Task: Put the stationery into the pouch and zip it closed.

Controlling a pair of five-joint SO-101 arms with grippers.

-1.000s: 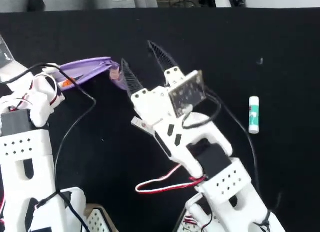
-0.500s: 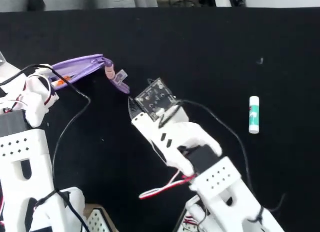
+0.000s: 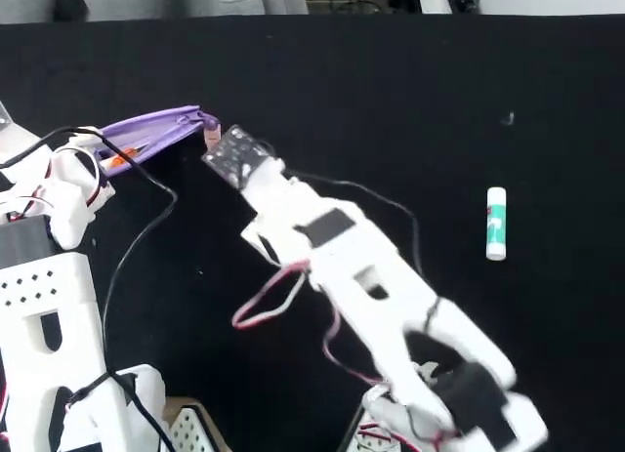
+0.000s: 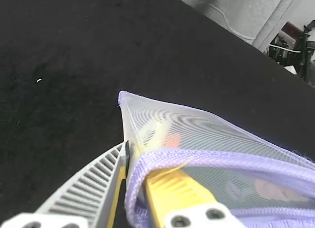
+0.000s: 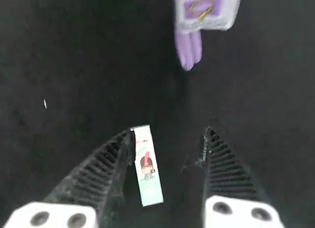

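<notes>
**High view.** A matte black bench spreads across the scene. At 9 o'clock the white plastic left arm holds a flat pouch with a purple edge. The pouch sits at 10 o'clock and is seen edge-on. Its zipper pull hangs at the end nearest the right arm. That arm stretches from 5 o'clock up to the pouch's end, and its wrist board covers its jaws. A white glue stick with a green label lies at 3 o'clock, well apart from both arms, with open bench all round it.

**Left wrist view.** The left gripper has its jaws clamped on the pouch, a ribbed grey finger on one side and a yellow one on the other. The pouch wall is clear ribbed mesh under a woven purple band. Blurred orange and pale shapes show through the mesh, too soft to identify. The pouch's pointed corner hangs over bare bench.

**Right wrist view.** The right gripper has its jaws spread wide and grips nothing. Its two fingers are black and ribbed. The purple zipper pull lies beyond the tips, apart from them. A slim white strip with a small printed picture sits just beside one finger. I cannot tell whether they touch.
</notes>
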